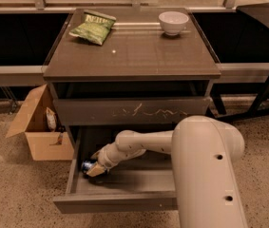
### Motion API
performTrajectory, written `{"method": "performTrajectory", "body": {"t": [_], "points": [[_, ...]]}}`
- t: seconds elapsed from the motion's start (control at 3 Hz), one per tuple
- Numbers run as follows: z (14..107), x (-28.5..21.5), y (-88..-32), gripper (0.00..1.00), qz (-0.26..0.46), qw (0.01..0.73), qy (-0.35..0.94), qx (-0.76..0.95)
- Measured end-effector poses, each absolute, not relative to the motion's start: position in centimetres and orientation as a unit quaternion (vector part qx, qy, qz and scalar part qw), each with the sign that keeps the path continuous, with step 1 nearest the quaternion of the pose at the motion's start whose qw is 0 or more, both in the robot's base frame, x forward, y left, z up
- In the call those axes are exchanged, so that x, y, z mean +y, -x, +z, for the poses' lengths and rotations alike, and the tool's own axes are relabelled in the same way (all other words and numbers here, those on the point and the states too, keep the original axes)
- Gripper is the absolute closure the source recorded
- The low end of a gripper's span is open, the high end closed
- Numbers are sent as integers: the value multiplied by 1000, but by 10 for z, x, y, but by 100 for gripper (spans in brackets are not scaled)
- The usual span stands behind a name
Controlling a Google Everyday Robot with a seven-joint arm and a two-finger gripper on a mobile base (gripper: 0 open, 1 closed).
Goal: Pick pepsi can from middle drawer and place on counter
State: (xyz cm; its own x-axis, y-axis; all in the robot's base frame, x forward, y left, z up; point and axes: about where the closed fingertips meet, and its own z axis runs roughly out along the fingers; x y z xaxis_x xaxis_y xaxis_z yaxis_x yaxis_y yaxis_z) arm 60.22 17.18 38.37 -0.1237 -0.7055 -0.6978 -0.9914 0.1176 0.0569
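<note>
Pepsi can (87, 165), blue, nxt to tool (96, 169)

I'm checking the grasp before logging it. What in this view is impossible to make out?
- Camera view: the hand, at the middle drawer's left end, covers most of the pepsi can; any grip is unclear.
- The drawer's right half is hidden behind the robot's arm.
- The cardboard box's contents are too small to identify.
</note>
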Motion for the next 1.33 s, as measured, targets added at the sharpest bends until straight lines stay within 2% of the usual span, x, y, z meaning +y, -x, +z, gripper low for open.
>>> {"method": "performTrajectory", "body": {"t": [0.33,0.67,1.33], "points": [[402,174,-599,81,280,284,616,679],[445,157,-599,100,280,315,636,646],[519,100,-607,100,298,339,663,597]]}}
